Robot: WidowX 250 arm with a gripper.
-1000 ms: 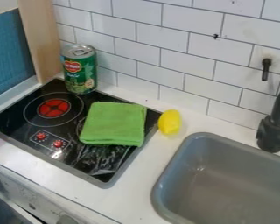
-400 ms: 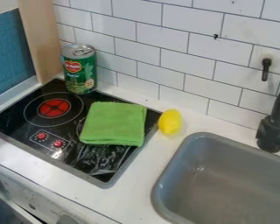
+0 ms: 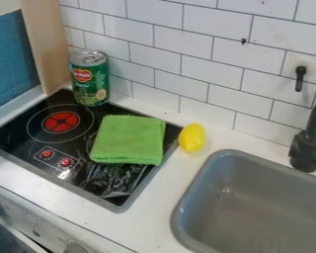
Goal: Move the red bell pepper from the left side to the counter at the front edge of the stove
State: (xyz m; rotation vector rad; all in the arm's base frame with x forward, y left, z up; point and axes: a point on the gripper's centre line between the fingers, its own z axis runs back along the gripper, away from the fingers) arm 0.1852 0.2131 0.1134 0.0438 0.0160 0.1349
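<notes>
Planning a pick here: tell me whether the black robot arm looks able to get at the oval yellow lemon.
Probably yes, from above: nothing covers the lemon, though the folded green cloth lies close beside it.

Glossy black cooktop (image 3: pixel 114 184), fuzzy green cloth (image 3: pixel 128 140), matt grey sink (image 3: pixel 250 205)
The can (image 3: pixel 90 79) has a shiny metal lid and a paper-like label; the yellow lemon (image 3: pixel 191 138) looks smooth, like plastic; the white tabletop (image 3: pixel 167 195) is smooth; the wall tiles (image 3: pixel 180 64) look lightly glossy; the panel (image 3: pixel 44 42) is pale wood.
</notes>
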